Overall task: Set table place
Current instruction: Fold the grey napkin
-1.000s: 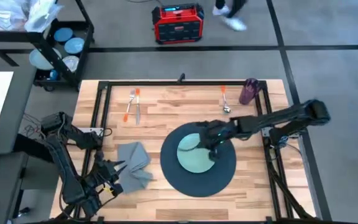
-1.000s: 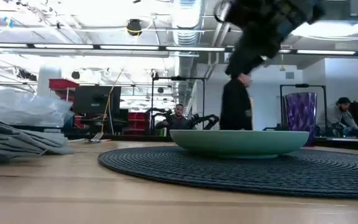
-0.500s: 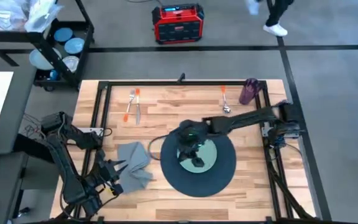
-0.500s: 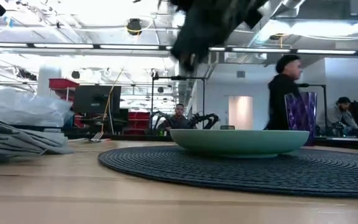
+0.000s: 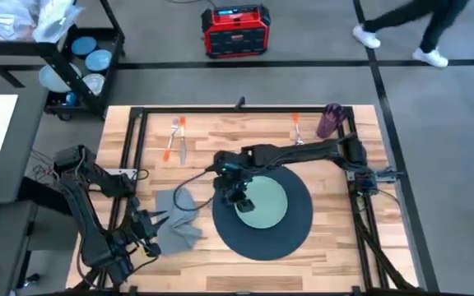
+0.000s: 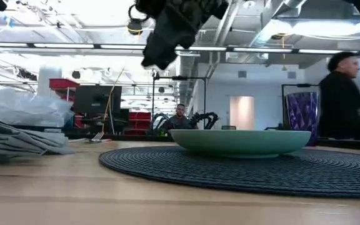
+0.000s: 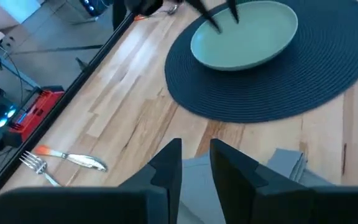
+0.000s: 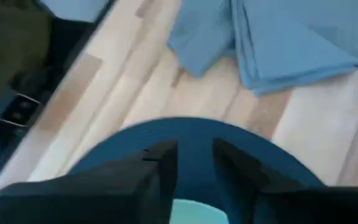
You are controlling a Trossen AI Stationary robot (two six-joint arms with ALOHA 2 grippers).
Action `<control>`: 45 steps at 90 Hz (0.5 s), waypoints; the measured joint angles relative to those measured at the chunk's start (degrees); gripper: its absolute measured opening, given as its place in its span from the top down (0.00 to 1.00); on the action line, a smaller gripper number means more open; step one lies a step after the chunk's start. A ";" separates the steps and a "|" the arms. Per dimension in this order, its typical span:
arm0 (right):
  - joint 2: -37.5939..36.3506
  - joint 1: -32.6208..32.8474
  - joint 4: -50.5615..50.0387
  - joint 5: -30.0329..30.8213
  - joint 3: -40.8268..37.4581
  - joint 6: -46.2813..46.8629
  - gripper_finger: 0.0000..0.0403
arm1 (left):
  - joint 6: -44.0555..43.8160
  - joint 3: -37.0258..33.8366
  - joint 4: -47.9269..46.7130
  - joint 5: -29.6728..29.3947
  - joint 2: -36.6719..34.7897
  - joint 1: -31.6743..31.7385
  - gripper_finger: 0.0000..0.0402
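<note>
Pale wood of the desk point(image 5: 220, 148) carries our whole setting, and our right gripper point(image 5: 235, 195) hangs over the far-left part of the dark round mat point(image 5: 290, 234), raised clear of it — the low view shows it high above the surface. Its fingers point(image 8: 160, 165) stand a little apart with nothing between them. Just beneath and beside that gripper sits the pale green plate point(image 5: 263, 203), resting on the mat. Beyond the gripper's tip, off the mat, lies the grey napkin point(image 5: 178, 215), folded and a bit rumpled on the bare wood.

Our left gripper point(image 7: 195, 163) waits raised above the napkin's left edge; its fingers are parted by a narrow gap and hold nothing, and a corner of the napkin lies right under them.

Well away from the right gripper, along the desk's far side, we see the orange-handled fork point(image 5: 171, 136) and the knife point(image 5: 182, 146) lying side by side. Behind the right arm — toward its base — the spoon point(image 5: 298, 134) lies near the purple cup point(image 5: 329, 120), which stands at the far right corner.
</note>
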 joint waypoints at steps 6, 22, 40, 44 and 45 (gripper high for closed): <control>2.55 0.05 2.60 0.19 -0.04 0.50 0.69 | 0.40 0.00 0.02 -0.16 0.02 0.00 0.83; 7.34 0.50 4.89 -0.90 2.61 1.65 0.66 | 0.17 -0.02 0.02 -1.04 0.02 0.00 0.83; 11.00 1.47 5.31 -1.76 10.80 0.76 0.67 | 0.21 -0.02 0.04 -1.09 0.04 0.09 0.83; 12.04 1.39 5.50 -1.75 13.05 0.76 0.67 | 0.21 -0.02 0.02 -1.09 0.04 0.09 0.83; 12.39 1.35 5.53 -1.77 13.68 0.76 0.67 | 0.20 -0.02 0.02 -1.09 0.05 0.09 0.83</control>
